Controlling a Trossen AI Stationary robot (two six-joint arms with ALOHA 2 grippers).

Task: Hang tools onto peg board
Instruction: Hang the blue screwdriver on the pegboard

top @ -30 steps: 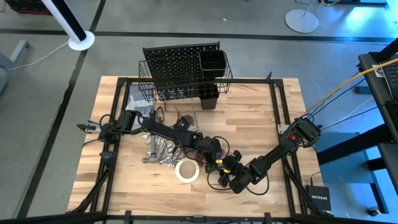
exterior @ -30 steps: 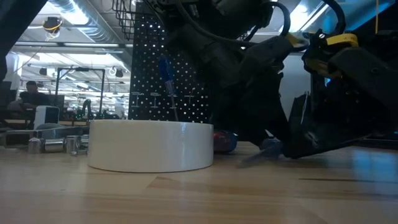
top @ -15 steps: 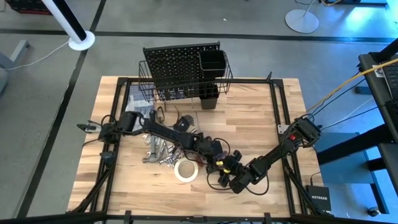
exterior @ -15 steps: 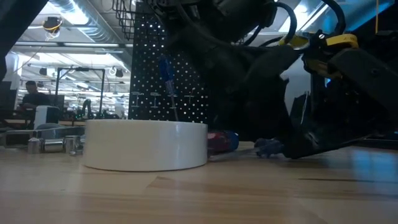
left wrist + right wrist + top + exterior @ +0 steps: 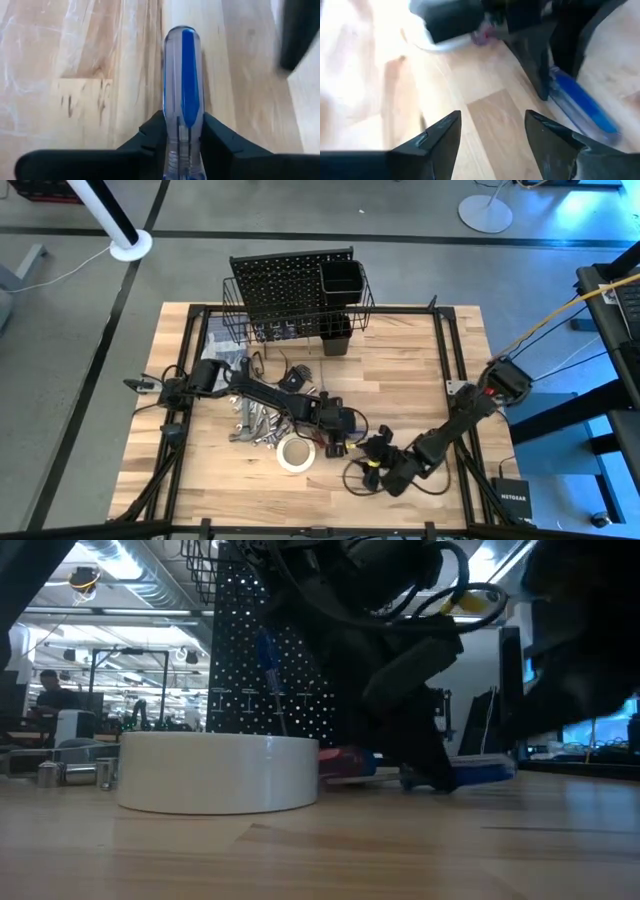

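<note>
The blue-handled screwdriver (image 5: 183,95) lies on the wooden table (image 5: 400,380), near the front, clamped between the left gripper's (image 5: 182,145) 2 fingers. Just beside it sits the white tape roll (image 5: 215,772). The right gripper (image 5: 492,135) hovers close by, its fingers apart. The peg board (image 5: 285,290) stands at the back edge.

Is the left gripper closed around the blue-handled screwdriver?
Yes: in the left wrist view both fingers press the blue-handled screwdriver between them.

The peg board (image 5: 290,295) stands at the back of the table (image 5: 400,370). The wrenches (image 5: 255,425) lie in front of it – to the left. The tape roll (image 5: 297,453) sits just in front of them – the screwdriver (image 5: 183,95) lies to its right.
</note>
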